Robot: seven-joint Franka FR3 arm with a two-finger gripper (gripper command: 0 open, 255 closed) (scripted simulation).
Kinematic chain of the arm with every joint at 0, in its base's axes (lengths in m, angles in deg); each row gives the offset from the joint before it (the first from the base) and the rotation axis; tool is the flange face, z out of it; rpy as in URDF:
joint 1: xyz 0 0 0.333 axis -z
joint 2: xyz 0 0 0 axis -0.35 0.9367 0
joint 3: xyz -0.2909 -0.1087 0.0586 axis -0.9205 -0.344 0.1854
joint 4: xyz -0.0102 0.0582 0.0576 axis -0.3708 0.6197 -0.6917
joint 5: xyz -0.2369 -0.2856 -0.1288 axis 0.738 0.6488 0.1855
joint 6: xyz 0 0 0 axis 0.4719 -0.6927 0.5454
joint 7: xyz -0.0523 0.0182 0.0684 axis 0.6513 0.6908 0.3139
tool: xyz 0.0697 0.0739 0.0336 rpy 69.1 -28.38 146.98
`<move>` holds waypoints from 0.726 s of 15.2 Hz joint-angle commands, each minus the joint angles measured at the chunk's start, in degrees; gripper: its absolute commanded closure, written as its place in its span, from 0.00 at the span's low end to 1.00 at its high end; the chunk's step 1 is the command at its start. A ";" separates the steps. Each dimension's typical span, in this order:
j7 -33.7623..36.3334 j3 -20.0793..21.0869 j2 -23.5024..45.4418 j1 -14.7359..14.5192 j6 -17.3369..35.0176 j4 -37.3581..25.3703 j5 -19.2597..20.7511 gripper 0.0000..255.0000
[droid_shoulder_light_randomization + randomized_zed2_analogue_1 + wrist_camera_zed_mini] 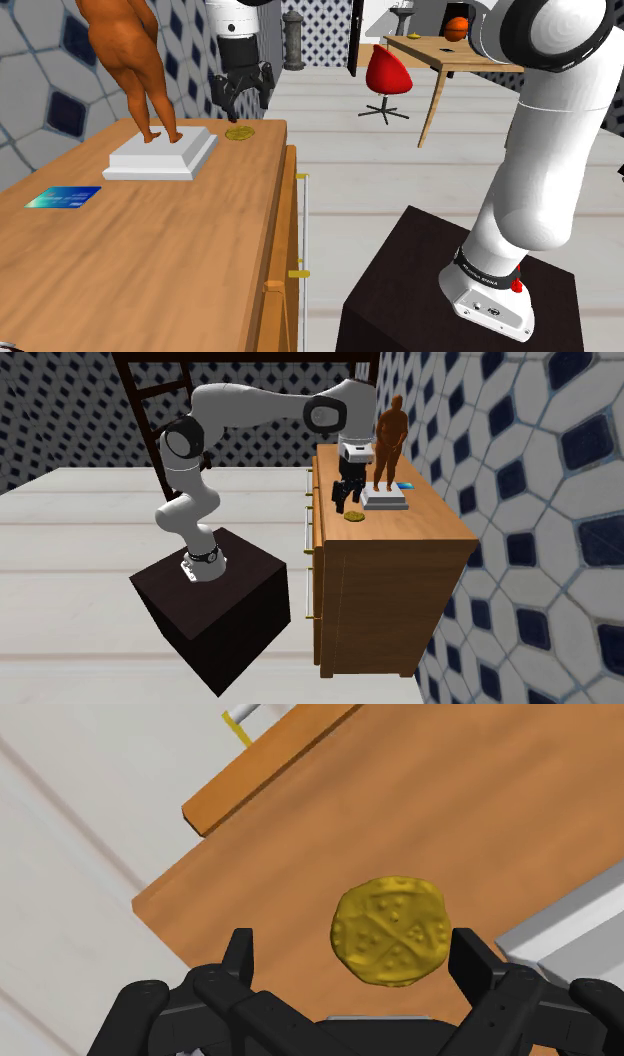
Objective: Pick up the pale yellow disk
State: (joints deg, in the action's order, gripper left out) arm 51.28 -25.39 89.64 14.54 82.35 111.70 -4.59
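The wooden dresser (150, 260) carries everything, and each thing on it is single: one dresser, one figure, one plinth, one card, one disk. The brown standing figure (125, 50) stands upright on its white stepped plinth (165, 155), which takes up the wall-side half of the top toward the end nearest the stand. A blue card (63, 197) lies flat by the wall-side edge, well apart from the rest.

The disk (392, 932), a deeper gold than pale yellow with a bumpy face, lies flat on bare wood near the drawer-side edge, close to the corner at that end and just beside the plinth's corner.

The one gripper (243, 108) hangs directly above it, pointing down, both fingers spread wide and touching nothing. This looks like the line-up for a straight descent, the disk sitting between the two fingers but nearer one of them.
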 commanded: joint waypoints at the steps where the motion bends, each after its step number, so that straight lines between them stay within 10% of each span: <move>1: 1.82 0.50 5.96 -1.66 -2.32 -7.98 1.62 0.00; 11: 2.46 0.35 6.34 -1.58 3.47 -2.56 1.60 0.00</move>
State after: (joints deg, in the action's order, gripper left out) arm 53.80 -25.13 96.06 12.96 85.42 108.36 -2.86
